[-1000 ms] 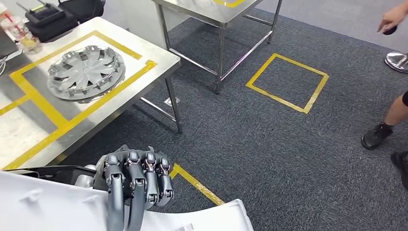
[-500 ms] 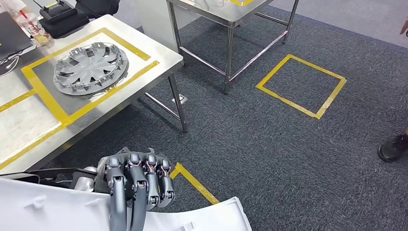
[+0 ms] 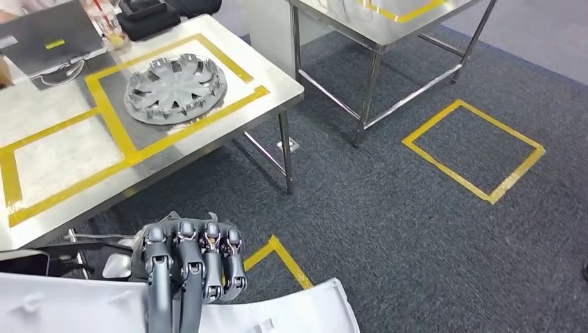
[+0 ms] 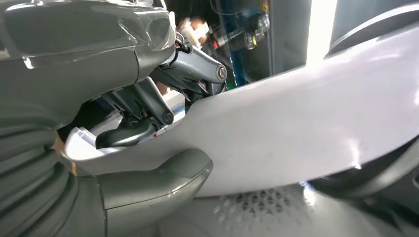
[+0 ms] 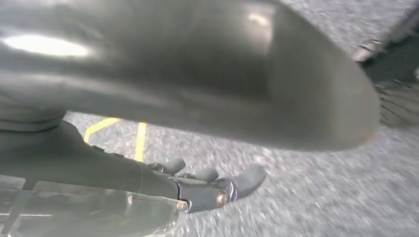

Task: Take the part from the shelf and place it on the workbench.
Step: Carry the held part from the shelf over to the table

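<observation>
carrying white part (image 3: 277, 316) clenched in left hand (image 3: 187, 267) – view swung since a second ago, workbench (image 3: 62, 149) nearer centre; right hand (image 5: 212, 190) grip can't tell; placing not yet done

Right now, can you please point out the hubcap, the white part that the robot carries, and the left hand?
hubcap (image 3: 173, 89): head view, its centre hub.
white part (image 3: 69, 305): head view, its flat upper surface near the bottom edge.
left hand (image 3: 191, 260): head view, the backs of its fingers curled over the part's edge.
</observation>
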`<move>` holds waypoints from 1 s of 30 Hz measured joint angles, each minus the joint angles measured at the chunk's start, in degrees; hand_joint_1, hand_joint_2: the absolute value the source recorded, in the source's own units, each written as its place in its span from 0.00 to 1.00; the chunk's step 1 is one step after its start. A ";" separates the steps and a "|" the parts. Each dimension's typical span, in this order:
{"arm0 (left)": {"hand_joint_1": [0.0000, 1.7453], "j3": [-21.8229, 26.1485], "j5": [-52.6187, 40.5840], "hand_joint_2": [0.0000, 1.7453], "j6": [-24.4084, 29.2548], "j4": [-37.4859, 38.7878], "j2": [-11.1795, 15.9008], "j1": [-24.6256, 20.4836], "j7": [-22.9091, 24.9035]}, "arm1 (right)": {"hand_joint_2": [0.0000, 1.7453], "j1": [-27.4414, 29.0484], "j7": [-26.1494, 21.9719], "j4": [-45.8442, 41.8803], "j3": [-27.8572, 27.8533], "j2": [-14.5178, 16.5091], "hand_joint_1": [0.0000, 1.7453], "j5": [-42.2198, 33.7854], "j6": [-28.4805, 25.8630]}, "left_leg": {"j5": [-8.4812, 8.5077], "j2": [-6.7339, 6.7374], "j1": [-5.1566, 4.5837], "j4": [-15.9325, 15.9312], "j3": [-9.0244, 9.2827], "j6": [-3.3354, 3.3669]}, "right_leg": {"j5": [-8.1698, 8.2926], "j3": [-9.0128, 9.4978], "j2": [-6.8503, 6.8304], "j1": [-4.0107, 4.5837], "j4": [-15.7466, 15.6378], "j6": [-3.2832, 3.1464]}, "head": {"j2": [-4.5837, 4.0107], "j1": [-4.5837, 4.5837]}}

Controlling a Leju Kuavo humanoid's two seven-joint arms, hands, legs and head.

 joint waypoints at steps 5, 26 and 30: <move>1.00 -0.09 -0.23 1.00 -0.02 0.17 -0.04 0.47 -0.09 | 0.00 0.52 -0.05 -0.01 -0.38 -0.60 0.00 0.27 -0.05 | 0.01 -4.39 2.05 0.12 0.03 -2.38 | -1.55 -5.99 2.74 -2.10 9.10 2.86 | 0.00 -0.22; 1.00 1.28 -0.50 1.00 -0.34 0.17 0.49 0.85 -0.59 | 0.00 0.21 1.87 -2.45 -4.11 2.64 0.00 0.87 1.93 | -0.22 1.13 1.31 5.80 -6.00 -2.42 | 1.92 0.85 1.92 -1.81 -3.45 1.34 | 0.00 0.09; 1.00 1.59 -0.88 1.00 -0.44 -0.10 0.34 0.91 -0.56 | 0.00 0.18 1.90 -2.88 -4.68 2.96 0.00 1.39 2.30 | 0.74 0.67 1.53 1.49 -2.60 -2.42 | 0.60 0.01 1.77 -1.57 -0.98 1.51 | 0.00 0.17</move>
